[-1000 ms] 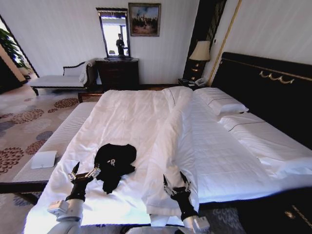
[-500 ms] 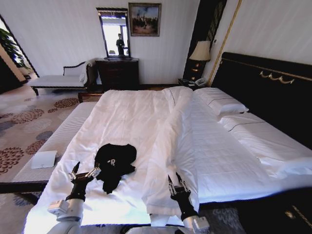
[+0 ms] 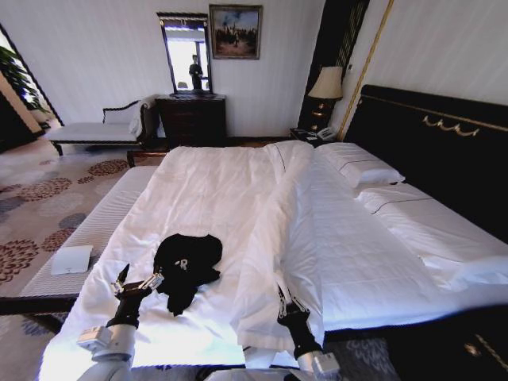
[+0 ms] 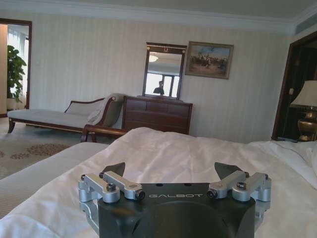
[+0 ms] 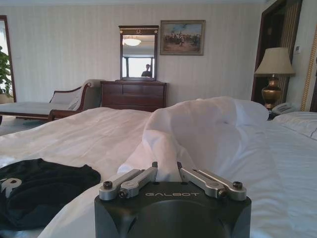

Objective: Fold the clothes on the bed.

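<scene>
left gripper [image 3: 136, 278] jaws spread wide, empty, just beside black T-shirt [image 3: 186, 266] | T-shirt crumpled on bed [image 3: 214, 190], white "R" legible | right gripper [image 3: 287, 302] jaws nearly closed at duvet fold [image 3: 274, 262] | "GALBOT" on both grippers

"GALBOT" on both end effector housings; "R" on black T-shirt [image 3: 186, 266].

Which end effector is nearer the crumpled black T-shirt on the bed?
Left. The left end effector sits open just beside the crumpled black T-shirt, not touching it. The right end effector is farther off, fingers closed, at the folded white duvet's near edge.
</scene>
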